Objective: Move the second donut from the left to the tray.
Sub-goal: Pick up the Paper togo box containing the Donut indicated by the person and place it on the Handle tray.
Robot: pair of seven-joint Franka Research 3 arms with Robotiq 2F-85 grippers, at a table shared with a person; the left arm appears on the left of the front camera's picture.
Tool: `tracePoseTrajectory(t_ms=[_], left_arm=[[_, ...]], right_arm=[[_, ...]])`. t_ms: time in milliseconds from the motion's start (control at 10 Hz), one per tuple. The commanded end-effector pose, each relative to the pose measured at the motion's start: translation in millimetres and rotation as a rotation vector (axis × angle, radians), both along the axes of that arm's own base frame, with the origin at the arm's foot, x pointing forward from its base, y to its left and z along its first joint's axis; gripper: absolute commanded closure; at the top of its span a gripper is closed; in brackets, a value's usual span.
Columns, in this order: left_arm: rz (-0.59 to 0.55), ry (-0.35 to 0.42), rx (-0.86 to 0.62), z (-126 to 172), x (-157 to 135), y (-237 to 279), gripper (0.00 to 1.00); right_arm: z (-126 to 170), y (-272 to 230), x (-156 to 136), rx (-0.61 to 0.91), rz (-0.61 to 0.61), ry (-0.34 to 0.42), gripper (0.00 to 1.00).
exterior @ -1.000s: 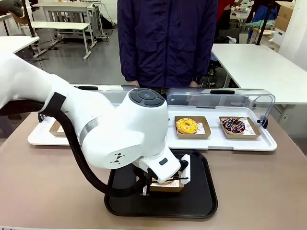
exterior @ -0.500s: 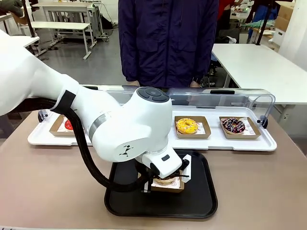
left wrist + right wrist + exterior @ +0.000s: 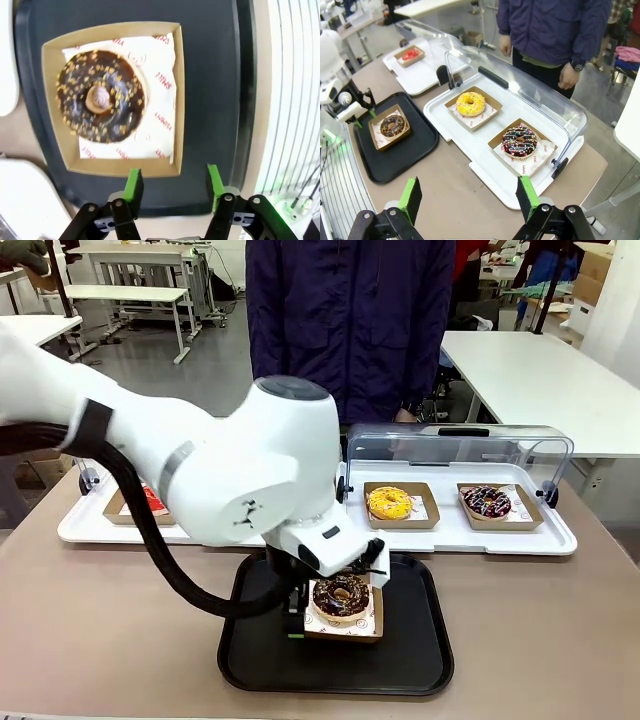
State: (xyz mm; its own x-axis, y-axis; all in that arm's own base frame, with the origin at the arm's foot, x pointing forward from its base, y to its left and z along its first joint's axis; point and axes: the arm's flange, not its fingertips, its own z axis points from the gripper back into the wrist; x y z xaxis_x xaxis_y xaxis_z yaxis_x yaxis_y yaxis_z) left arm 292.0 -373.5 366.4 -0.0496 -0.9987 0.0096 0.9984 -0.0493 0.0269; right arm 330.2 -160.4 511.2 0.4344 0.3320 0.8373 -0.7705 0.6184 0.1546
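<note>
My left arm bends in from the left and points its wrist down over the tray (image 3: 415, 660). The left gripper (image 3: 173, 181) hovers just above the left edge of the brown holder (image 3: 55, 130), jaws released and holding nothing. The chocolate crumb donut (image 3: 341, 596) sits in that holder, flat on the black tray and near its middle. My right gripper (image 3: 469, 200) hangs high over the surface (image 3: 455, 200), jaws spread wide and empty. On the white tray (image 3: 450, 538) beyond sit the yellow donut (image 3: 390, 503) and the sprinkled donut (image 3: 487, 502).
</note>
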Motion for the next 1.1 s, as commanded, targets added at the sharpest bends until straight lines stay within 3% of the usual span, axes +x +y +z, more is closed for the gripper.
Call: tracePoseTrajectory(t_ms=[0, 300, 1000], left_arm=[[-0.021, 0.020, -0.011, 20.4, -3.0, 31.1, 0.00], [-0.055, -0.023, -0.046, 32.2, -3.5, 42.2, 0.00], [-0.016, -0.016, -0.010, 29.0, 2.0, 29.7, 0.00]], right_arm=[[1.5, -0.2, 2.8, 0.014, 0.013, -0.036, 0.00], [1.5, -0.2, 2.8, 0.014, 0.013, -0.036, 0.00], [1.5, -0.2, 2.8, 0.014, 0.013, -0.036, 0.00]])
